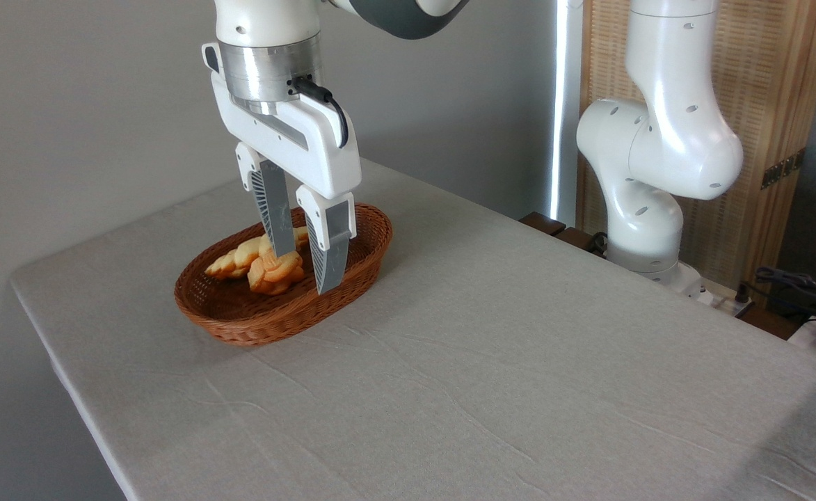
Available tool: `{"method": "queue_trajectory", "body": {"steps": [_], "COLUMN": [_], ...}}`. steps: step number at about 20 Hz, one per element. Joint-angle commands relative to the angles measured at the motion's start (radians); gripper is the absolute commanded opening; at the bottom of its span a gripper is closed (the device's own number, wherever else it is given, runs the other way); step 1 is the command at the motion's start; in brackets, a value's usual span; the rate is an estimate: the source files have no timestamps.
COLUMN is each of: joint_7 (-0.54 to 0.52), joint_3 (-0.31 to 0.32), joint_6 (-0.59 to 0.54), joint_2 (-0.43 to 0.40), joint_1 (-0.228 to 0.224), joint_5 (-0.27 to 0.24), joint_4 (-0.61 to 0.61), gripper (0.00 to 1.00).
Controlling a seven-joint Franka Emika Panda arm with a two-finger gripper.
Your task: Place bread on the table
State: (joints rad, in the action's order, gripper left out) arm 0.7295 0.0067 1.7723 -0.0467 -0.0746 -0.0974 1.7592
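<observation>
Bread, a small knotted golden-orange bun with a lumpy top, lies inside a brown oval wicker basket, toward the middle of its floor. Just behind it, and touching or nearly touching it, a longer, paler braided loaf stretches toward the basket's left rim.

The basket stands on the surface, a large rectangle under a light grey, slightly wrinkled cloth, in its rear left part and near the wall.

The white arm reaches down from the top of the picture, and its gripper hangs nearly upright over the basket. The grey ribbed fingers stand parted, with a clear gap between them. The left finger drops in front of the bun's upper edge; the right finger comes down on the bun's right side, its tip well above the basket, in front of the near rim in this view. The bun lies partly in the gap and partly left of it. Whether the left finger touches the bun cannot be told from this view; the right one does not, and nothing is clamped between them.

At the right, beyond the far edge of the surface, stands the arm's white base, in front of a wooden slatted screen. Dark cables lie at the far right edge.
</observation>
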Motion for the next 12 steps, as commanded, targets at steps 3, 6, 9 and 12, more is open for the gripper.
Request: {"method": "queue_trajectory", "body": {"steps": [3,6,9,12], "joint_7": [0.002,0.001,0.002,0.002], "joint_3": [0.009,0.007,0.007,0.006], "joint_6": [-0.057,-0.062,-0.071,-0.074], "joint_2": [0.002,0.002,0.002,0.002], "joint_1": [-0.004,-0.004,-0.004,-0.004], "joint_5": [0.001,0.001,0.001,0.001], "joint_4": [-0.012,-0.012,-0.012,-0.012], "gripper": [1.00,1.00,1.00,1.00]}}
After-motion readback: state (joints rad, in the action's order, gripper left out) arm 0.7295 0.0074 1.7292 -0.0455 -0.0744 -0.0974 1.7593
